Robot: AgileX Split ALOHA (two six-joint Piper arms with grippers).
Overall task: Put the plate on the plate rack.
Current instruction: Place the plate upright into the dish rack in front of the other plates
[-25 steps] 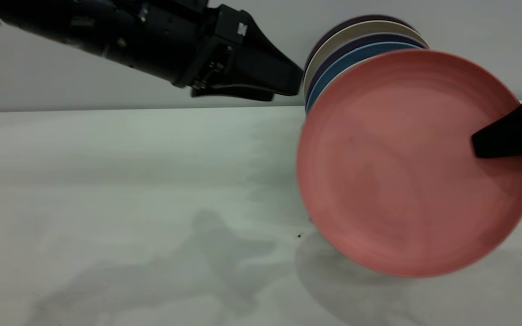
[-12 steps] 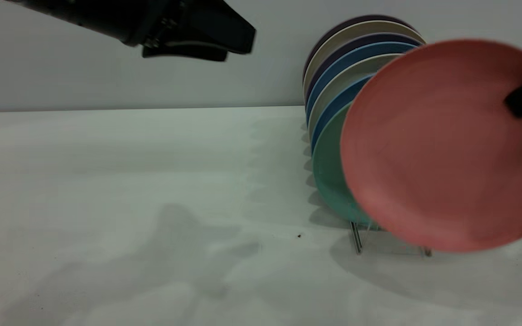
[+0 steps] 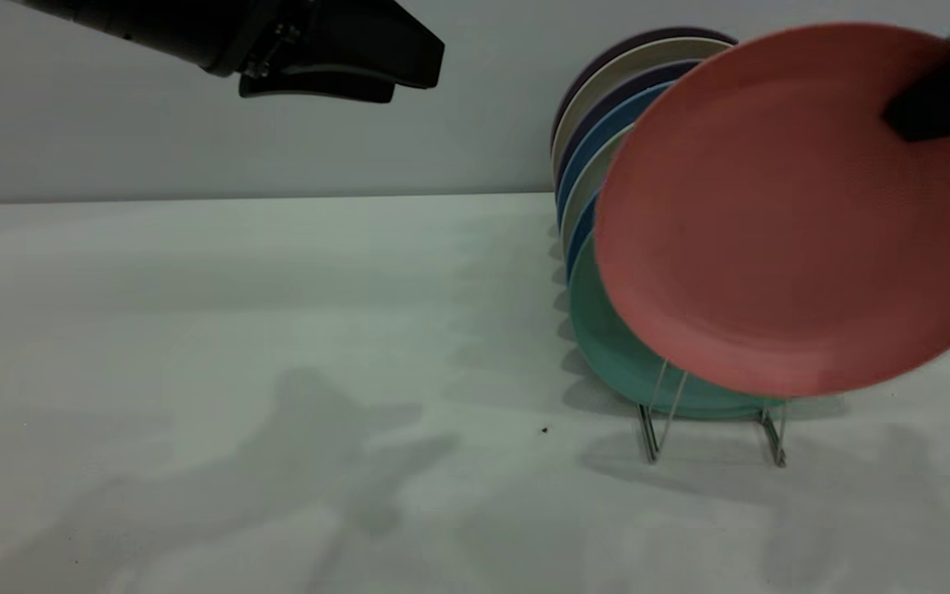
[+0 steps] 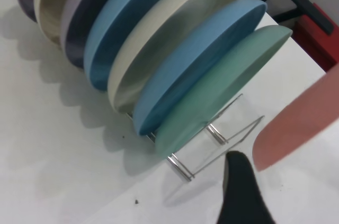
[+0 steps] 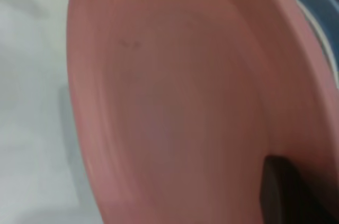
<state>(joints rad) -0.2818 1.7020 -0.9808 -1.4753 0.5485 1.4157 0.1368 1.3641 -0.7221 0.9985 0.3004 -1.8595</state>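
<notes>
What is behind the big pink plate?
Behind the pink plate a teal-green plate stands in the wire plate rack, with blue, cream and purple plates farther back. The pink plate, held by the right gripper, covers most of them.

The right gripper [image 3: 933, 103] pinches the pink plate [image 3: 780, 223] by its upper right rim, lifted clear of the tabletop [image 3: 236, 330] before the teal plate [image 3: 607, 338] in the plate rack [image 3: 656, 433]. The left gripper [image 3: 409, 70] hangs high just left of the middle.
</notes>
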